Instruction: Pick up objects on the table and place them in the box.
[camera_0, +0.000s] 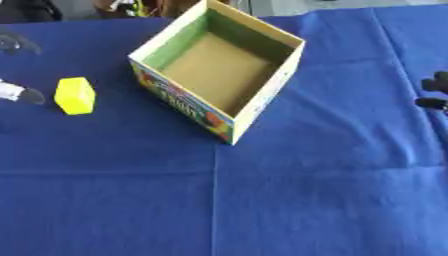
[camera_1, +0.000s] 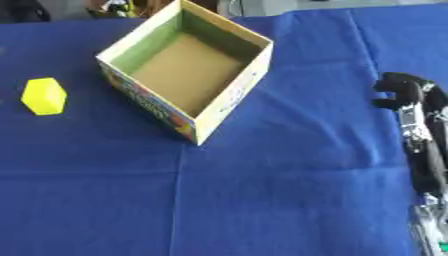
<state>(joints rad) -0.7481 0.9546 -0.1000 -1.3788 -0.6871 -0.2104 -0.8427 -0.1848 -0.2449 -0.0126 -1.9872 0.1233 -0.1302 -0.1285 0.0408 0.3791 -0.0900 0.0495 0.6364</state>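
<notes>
A yellow block (camera_0: 74, 95) lies on the blue cloth at the left. An open cardboard box (camera_0: 179, 103) with a printed outer side, green inner walls and a brown floor stands to its right, turned at an angle, with nothing showing inside. Only fingertips of my left hand (camera_0: 24, 94) show at the left edge, just left of the block and spread apart, not touching it. My right hand (camera_1: 409, 102) hovers at the right edge, well away from the box, fingers relaxed and holding nothing.
The blue cloth (camera_0: 262, 200) covers the whole table, with creases running across and down its middle. Dark clutter shows beyond the far edge (camera_0: 122, 7), behind the box.
</notes>
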